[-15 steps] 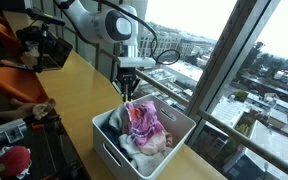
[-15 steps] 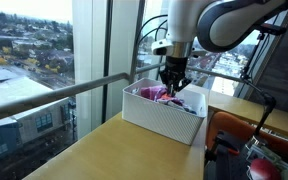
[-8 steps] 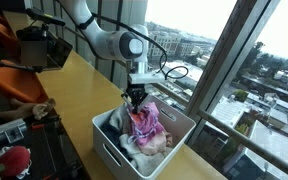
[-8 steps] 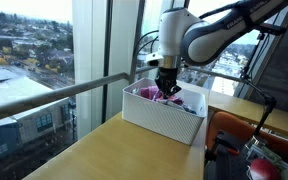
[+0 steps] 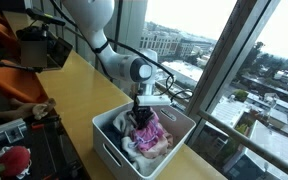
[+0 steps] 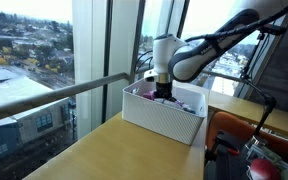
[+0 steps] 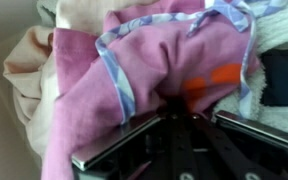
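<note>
Your claw [image 7: 176,108], pressed together, presses into the pink fabric cloth with lilac trim [image 7: 154,55], heaped on pale laundry [image 7: 26,66] inside the white rectangular plastic basket [image 5: 112,152] on the long wooden counter [image 5: 74,85].

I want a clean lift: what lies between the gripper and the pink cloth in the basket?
Nothing. In the wrist view the gripper is shut, its tips pressed straight into the pink cloth, with no other garment between them.

We see a crumpled pink cloth [image 7: 134,75] with blue-and-white trim, an orange patch showing. It sits bunched on top inside the white bin [image 5: 109,150].
</note>
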Motion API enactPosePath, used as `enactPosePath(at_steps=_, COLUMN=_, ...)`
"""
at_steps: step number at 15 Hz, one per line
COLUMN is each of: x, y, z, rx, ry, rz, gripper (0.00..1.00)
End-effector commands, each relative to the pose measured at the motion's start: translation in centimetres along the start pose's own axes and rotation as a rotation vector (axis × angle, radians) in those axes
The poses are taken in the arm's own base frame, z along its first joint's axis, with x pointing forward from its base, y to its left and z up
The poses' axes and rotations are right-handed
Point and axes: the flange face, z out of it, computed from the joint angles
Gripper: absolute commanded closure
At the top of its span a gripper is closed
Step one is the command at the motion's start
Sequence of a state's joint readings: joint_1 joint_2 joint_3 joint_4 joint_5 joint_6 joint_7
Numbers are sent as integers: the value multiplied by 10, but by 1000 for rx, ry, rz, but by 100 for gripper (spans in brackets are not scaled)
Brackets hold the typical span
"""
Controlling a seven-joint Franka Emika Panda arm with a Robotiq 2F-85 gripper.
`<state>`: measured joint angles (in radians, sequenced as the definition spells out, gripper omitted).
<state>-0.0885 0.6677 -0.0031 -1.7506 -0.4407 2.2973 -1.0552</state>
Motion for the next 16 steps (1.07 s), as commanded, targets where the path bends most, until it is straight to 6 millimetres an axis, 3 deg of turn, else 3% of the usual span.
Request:
enactPosePath(at_steps=1, x=-4, y=17, z=41, rx=35, ry=13, rz=2, gripper=100)
enactPosePath(at_steps=5, x=-10, y=18, z=48, rx=50, ry=21, rz=7, gripper=100)
enactPosePath(at_steps=8, x=-18, y=11, z=21, rx=37, ry=35, rz=11, gripper=100)
enactPosePath(at_steps=10, x=-21, y=2, z=-10, rx=14, ry=41, rz=14, gripper=100)
enactPosePath(at_steps=11, x=-23, y=-4, z=-27, rx=0, ry=44, rz=14, gripper=74)
enactPosePath(at_steps=12, x=-26, y=-12, z=-47, rx=-21, ry=41, rz=11, gripper=72)
enactPosePath(at_steps=16, x=-41, y=-40, z=-121, rx=-98, ry=39, rz=3, gripper=45)
